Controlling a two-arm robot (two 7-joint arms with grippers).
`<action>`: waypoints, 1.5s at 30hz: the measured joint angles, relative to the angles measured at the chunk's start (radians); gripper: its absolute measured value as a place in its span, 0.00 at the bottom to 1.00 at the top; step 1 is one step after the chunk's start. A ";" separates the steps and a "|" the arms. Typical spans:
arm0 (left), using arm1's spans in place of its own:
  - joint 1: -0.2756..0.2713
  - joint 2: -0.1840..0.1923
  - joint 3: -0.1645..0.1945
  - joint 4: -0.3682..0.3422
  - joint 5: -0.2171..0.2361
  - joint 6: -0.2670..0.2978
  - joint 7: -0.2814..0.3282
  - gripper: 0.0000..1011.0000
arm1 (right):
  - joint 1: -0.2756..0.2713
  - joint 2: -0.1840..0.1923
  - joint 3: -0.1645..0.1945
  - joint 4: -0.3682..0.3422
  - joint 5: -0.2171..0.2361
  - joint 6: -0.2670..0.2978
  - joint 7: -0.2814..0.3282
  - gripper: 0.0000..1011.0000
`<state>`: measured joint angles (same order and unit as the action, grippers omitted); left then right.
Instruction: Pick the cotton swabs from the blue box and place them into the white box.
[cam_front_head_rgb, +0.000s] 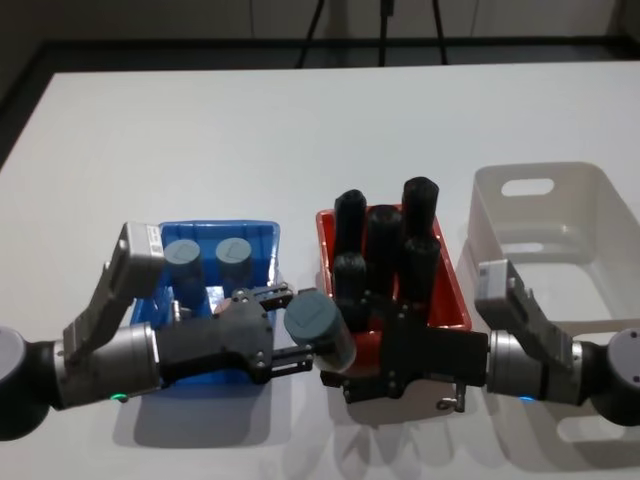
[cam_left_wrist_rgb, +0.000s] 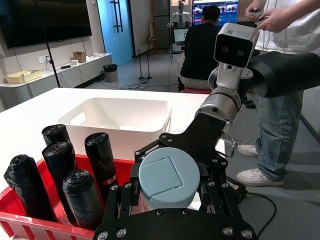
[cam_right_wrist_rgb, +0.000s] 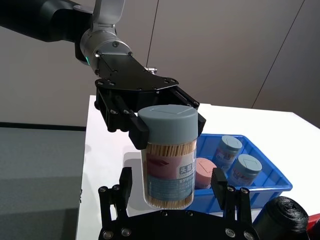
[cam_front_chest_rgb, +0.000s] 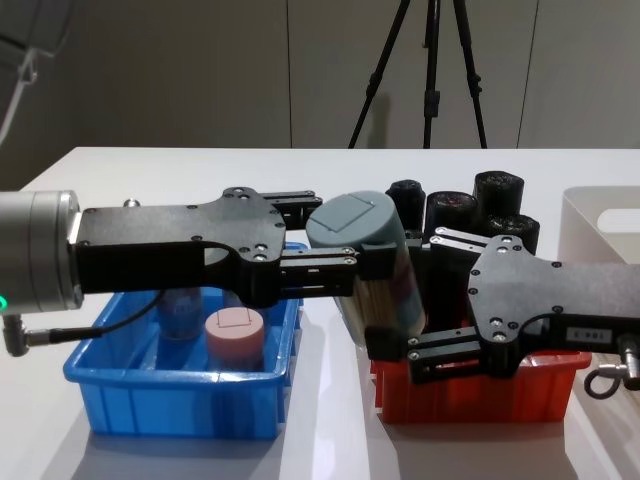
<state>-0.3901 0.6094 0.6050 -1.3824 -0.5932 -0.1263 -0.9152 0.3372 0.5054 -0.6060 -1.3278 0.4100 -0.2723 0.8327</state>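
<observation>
A cotton swab tub (cam_front_head_rgb: 320, 325) with a grey-blue lid hangs above the table between the blue box (cam_front_head_rgb: 270, 250) and a red tray. My left gripper (cam_front_head_rgb: 296, 325) is shut on its upper part, just under the lid (cam_right_wrist_rgb: 167, 117). My right gripper (cam_right_wrist_rgb: 172, 187) stands open around the tub's lower half, with a gap between each finger and the tub. In the blue box stand two more grey-blue-lidded tubs (cam_front_head_rgb: 184, 253) and one pink-lidded tub (cam_front_chest_rgb: 233, 335). The white box (cam_front_head_rgb: 600, 230) sits at the far right with nothing visible inside.
The red tray (cam_front_head_rgb: 455, 300) holds several upright black rolls (cam_front_head_rgb: 385, 240), directly behind the two grippers and between the coloured box and the white one. A tripod stands beyond the table's far edge.
</observation>
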 joint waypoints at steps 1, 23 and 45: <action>0.000 0.000 0.000 0.000 0.000 0.000 0.000 0.64 | 0.001 -0.001 -0.001 0.001 0.000 0.000 0.000 0.99; 0.000 0.000 0.000 0.000 0.000 0.000 0.000 0.64 | 0.033 -0.039 -0.031 0.044 -0.013 -0.004 0.006 0.99; 0.000 0.000 0.000 0.000 0.000 0.000 0.000 0.64 | 0.056 -0.074 -0.047 0.086 -0.026 -0.006 0.001 0.99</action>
<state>-0.3901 0.6094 0.6050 -1.3823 -0.5932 -0.1263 -0.9151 0.3929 0.4317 -0.6535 -1.2421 0.3844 -0.2785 0.8336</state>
